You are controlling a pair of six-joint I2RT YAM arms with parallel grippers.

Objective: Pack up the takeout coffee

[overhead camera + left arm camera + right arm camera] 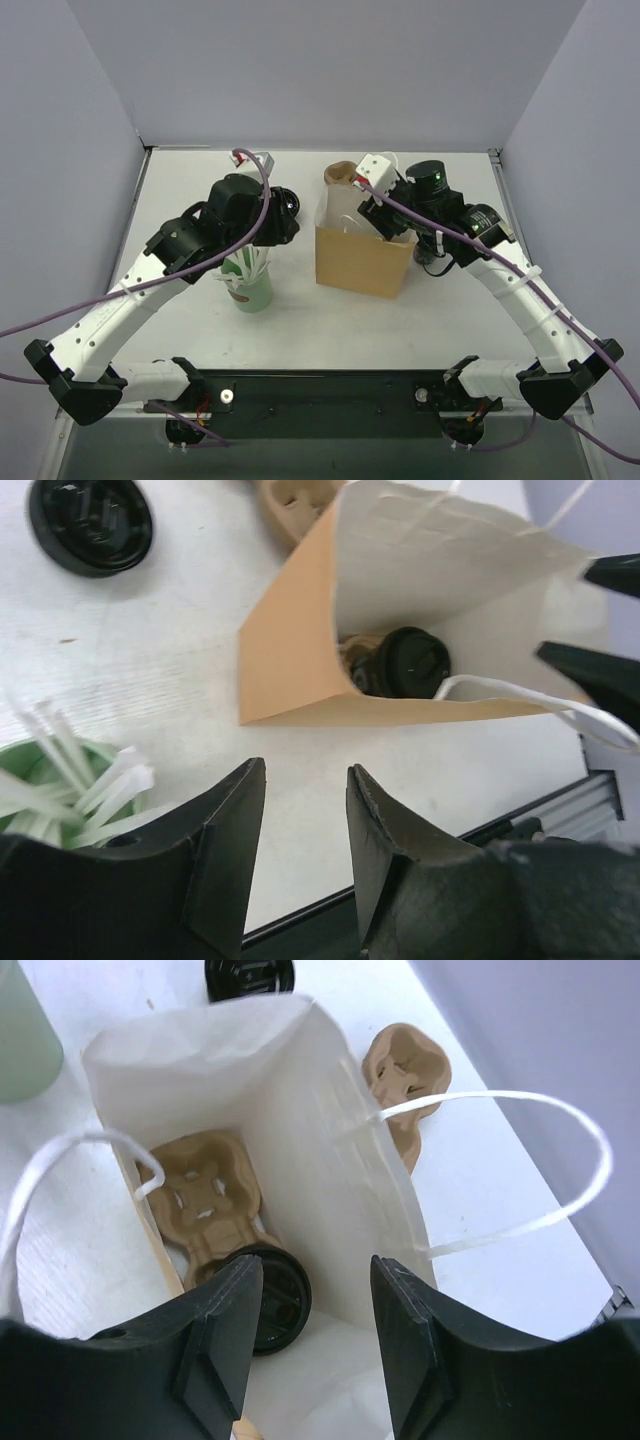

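White tabletop (300, 320) with a brown paper bag (360, 265). The takeout coffee (278, 1295) sits inside, in a cardboard carrier (205, 1200). Left end effector (305, 775) and right end effector (315, 1270) are half-open and empty; we should lift straight, avoiding the string handles (500, 1095).

Quick count. Paper bag (360, 262): just one, with two white string handles (520, 1110). Cardboard cup carriers: two, the inside carrier (205, 1200) lying in the bag and the outside carrier (405, 1065) on the table at its far side. Round black cups: two, the lidded black cup (405, 662) in the bag and the other black cup (90, 522) on the table to its left. Green cup (252, 292): one, near left, with a bunch of white straws (90, 790) too tangled to count.
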